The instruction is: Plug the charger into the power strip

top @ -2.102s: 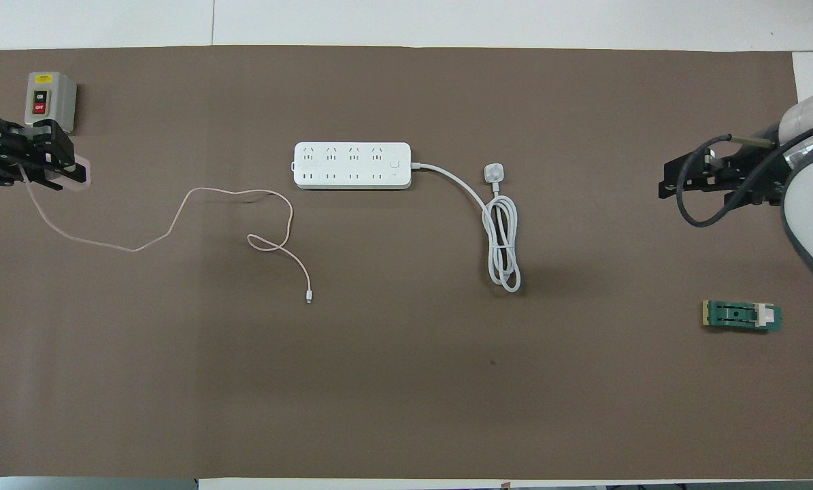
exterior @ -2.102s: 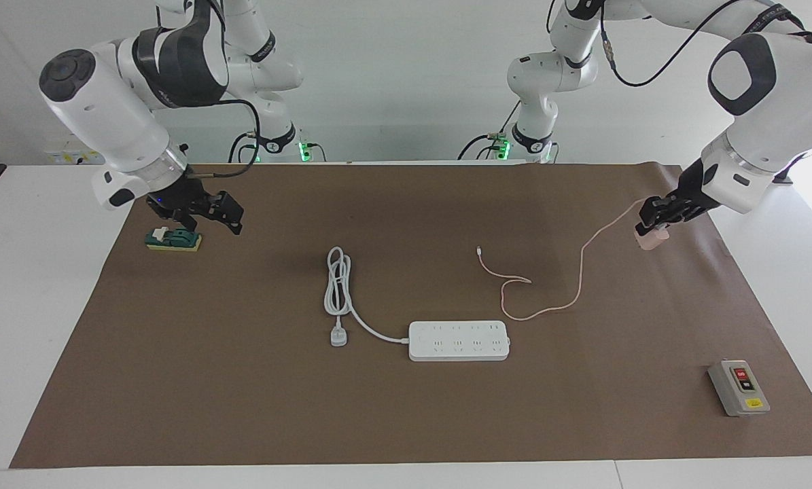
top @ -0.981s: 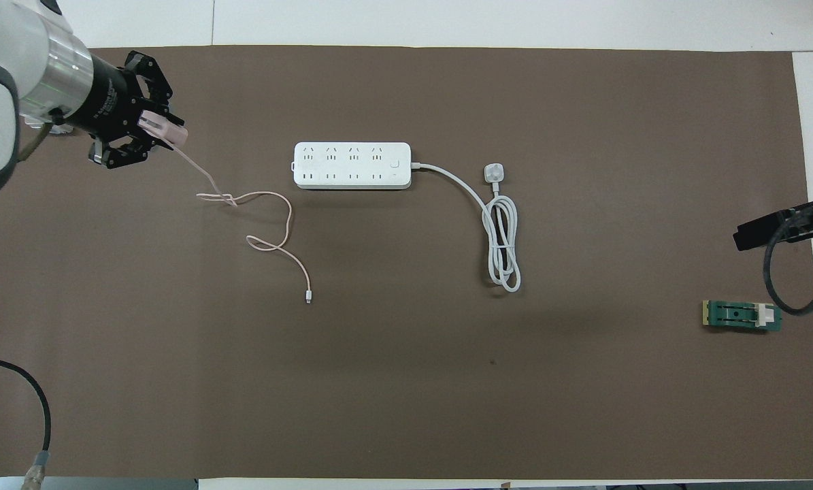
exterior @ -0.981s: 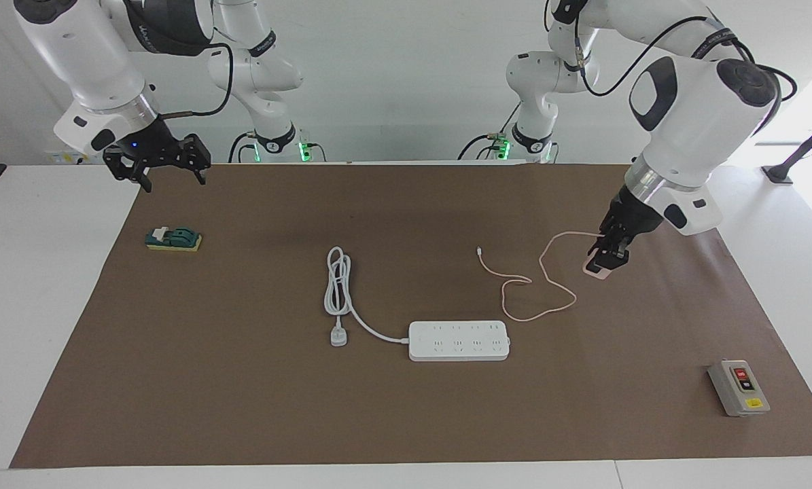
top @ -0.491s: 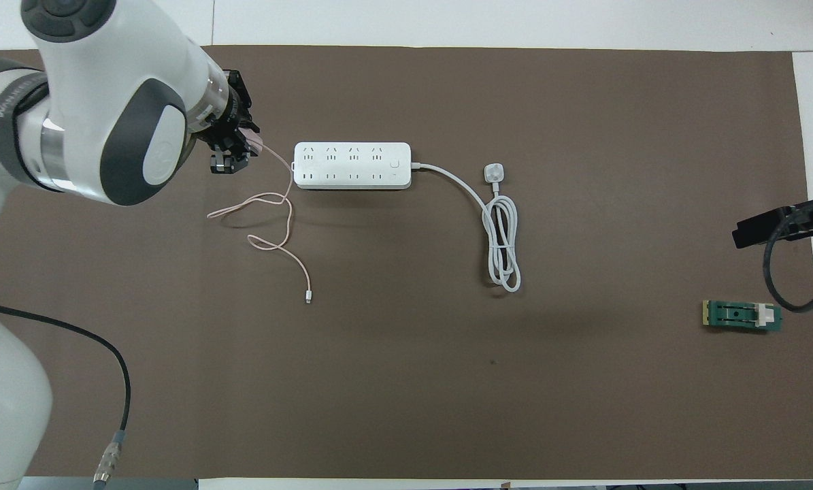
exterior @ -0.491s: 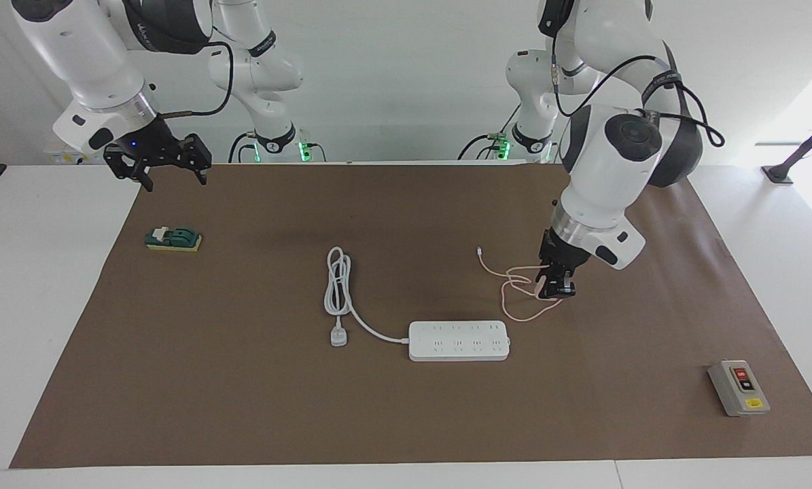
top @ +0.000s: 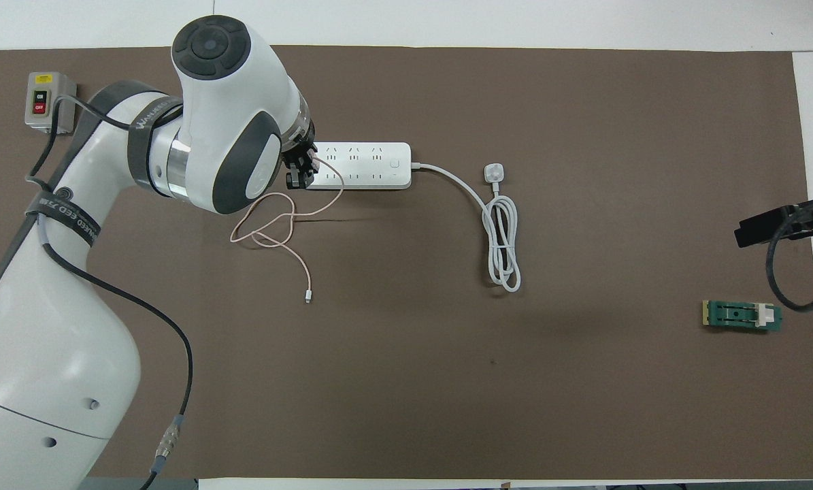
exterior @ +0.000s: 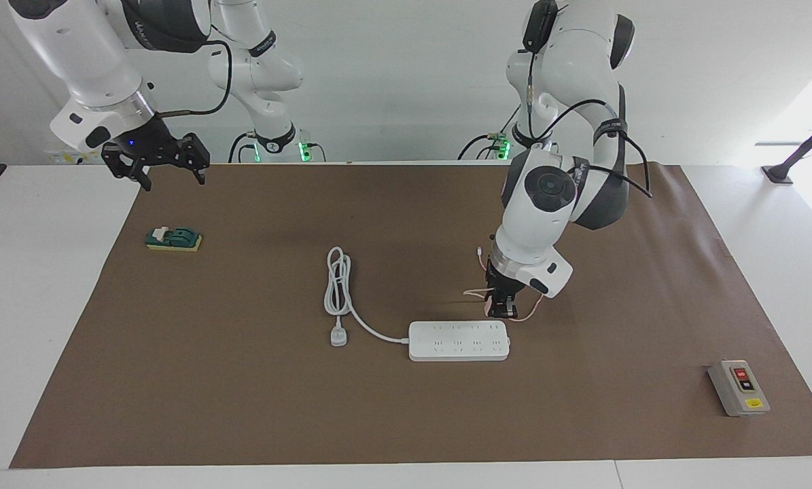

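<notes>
Over the power strip's (exterior: 459, 340) end toward the left arm hangs the left pincer (exterior: 501, 309), clamped on the charger (top: 309, 159), cable (top: 270, 224) trailing onto the table; right pincer (exterior: 154, 159) waits, spread apart.

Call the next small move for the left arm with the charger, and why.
Probably ease the left gripper a little farther from the robots and down, over a socket at the power strip's near end. It is shut on the charger and hangs just above the strip's edge, not yet seated. The pink cable trails slack on the mat. The right gripper waits, open, over the table's edge.
</notes>
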`<state>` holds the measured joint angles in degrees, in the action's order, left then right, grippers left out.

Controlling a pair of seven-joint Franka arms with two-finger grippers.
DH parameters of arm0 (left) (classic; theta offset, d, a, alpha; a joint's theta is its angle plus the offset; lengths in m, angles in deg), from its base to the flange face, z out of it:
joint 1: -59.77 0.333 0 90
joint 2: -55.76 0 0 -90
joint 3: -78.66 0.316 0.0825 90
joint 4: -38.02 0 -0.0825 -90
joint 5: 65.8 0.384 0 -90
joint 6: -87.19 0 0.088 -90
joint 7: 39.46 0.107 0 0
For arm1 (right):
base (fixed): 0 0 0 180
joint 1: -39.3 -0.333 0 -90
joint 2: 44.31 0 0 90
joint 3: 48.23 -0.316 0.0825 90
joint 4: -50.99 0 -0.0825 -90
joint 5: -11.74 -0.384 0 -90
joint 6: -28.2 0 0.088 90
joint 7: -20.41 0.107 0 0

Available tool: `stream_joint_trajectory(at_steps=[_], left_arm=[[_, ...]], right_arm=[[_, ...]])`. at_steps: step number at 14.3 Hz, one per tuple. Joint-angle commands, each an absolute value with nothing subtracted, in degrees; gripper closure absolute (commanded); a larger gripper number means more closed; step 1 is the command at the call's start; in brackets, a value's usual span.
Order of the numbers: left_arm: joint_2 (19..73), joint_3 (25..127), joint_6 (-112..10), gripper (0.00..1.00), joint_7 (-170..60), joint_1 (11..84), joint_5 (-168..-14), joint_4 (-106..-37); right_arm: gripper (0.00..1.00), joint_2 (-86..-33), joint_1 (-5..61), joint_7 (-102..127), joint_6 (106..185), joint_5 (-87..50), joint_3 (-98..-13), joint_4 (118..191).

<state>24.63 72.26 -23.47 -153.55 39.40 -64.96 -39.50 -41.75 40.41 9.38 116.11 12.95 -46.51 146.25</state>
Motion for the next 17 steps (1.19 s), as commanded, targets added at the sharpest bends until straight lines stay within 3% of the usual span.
stream_joint_trajectory(at_steps=[1, 17], left_arm=[[23.1, 73.2, -24.3, 1.0, -155.2, 38.7, -63.9, -37.8], [18.9, 73.2, -28.6, 1.0, -157.1, 39.6, -61.2, -38.4]], right_arm=[[0.0, -41.0, 41.2, 9.8, 116.2, 11.9, -46.8, 146.5], [0.0, -40.6, 40.7, 9.9, 116.2, 12.1, -47.1, 147.1]])
